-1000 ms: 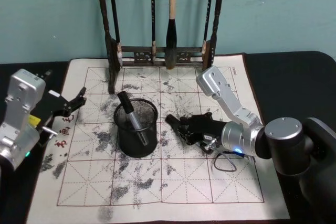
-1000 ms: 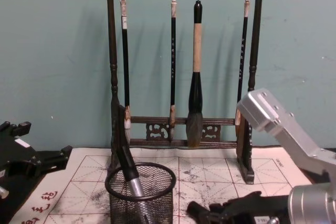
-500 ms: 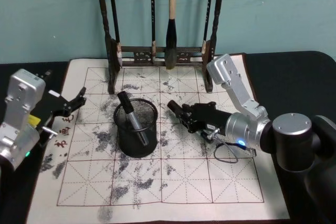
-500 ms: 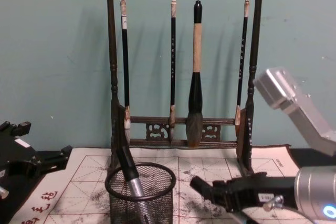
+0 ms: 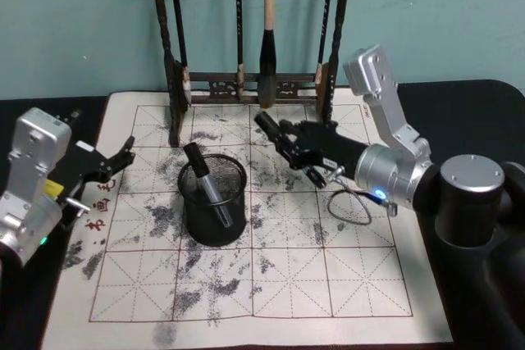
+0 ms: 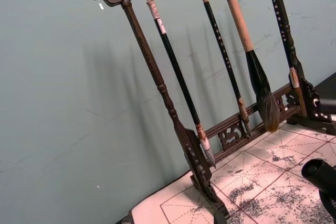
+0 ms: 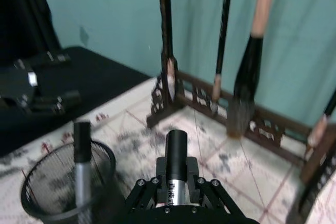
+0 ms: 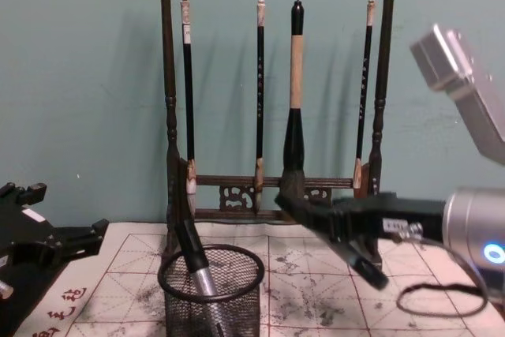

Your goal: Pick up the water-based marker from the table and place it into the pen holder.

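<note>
My right gripper [image 5: 300, 147] is shut on a water-based marker [image 5: 274, 130] with a black cap and silver body, held in the air above the mat, right of and behind the pen holder [image 5: 213, 200]. In the right wrist view the marker [image 7: 177, 153] sticks out between the fingers, with the pen holder [image 7: 60, 184] lower and off to one side. The chest view shows the marker [image 8: 293, 207] slanting to the right of the holder's rim [image 8: 211, 274]. Another marker [image 5: 205, 179] leans inside the black mesh cup. My left gripper [image 5: 105, 167] rests open at the mat's left edge.
A tall dark wooden brush rack [image 5: 254, 84] with several hanging brushes stands at the back of the stained grid mat [image 5: 246, 284], close behind my right gripper. A thin black cable loop [image 5: 349, 209] hangs below the right wrist.
My right gripper has risen off the mat with the marker and moved back toward the brush rack. The left arm and the pen holder have not moved.
</note>
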